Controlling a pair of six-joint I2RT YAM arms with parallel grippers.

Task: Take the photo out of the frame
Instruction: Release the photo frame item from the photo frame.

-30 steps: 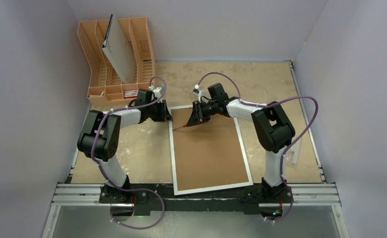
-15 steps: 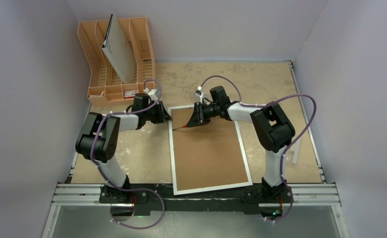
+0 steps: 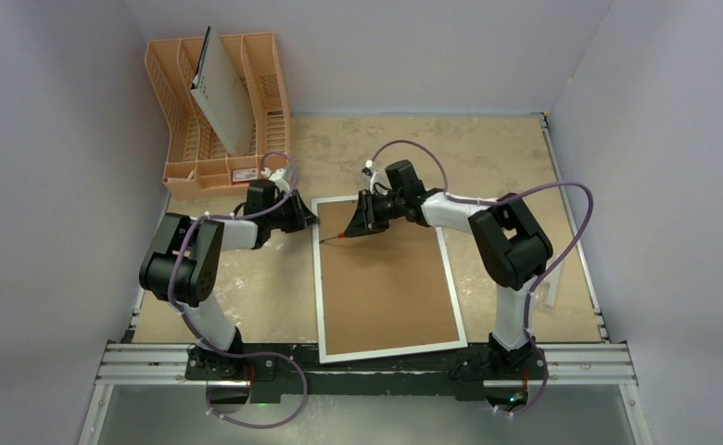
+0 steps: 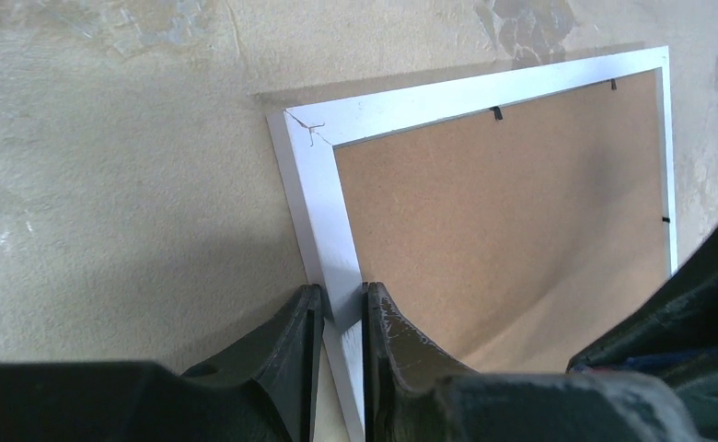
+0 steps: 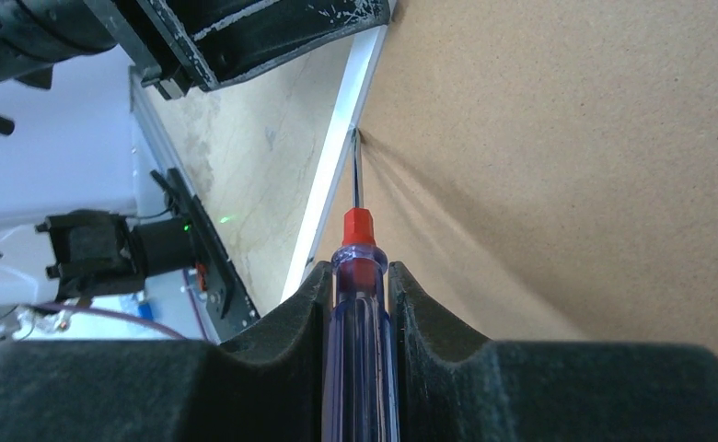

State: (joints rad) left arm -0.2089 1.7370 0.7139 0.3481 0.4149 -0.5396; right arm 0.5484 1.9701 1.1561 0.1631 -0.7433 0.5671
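Your frame lies flat and back-up in the middle of the worktop, long sides running from far to near, its near edge almost at the worktop's near edge and turned slightly askew. Only the brown fibreboard back and the narrow white border show; the photo is hidden beneath. Your left gripper has its jaws nearly together, pinching the white border on the frame's left side, just short of the far-left corner, one finger outside the border and one on the brown back. That corner shows a hairline crack at the mitre. Your right gripper is clamped on the clear blue handle of a screwdriver, jaws narrow around it. It reaches in from the right over the far end of the back. The thin shaft points toward the left border, its tip sitting at the seam where the fibreboard meets the white strip, close to your left fingers. Small black tabs sit along the far inner edge. You have bare worktop left, right and beyond the frame. The orange rack stands in the far-left corner with a grey-white perforated board leaning in it, near your left arm.
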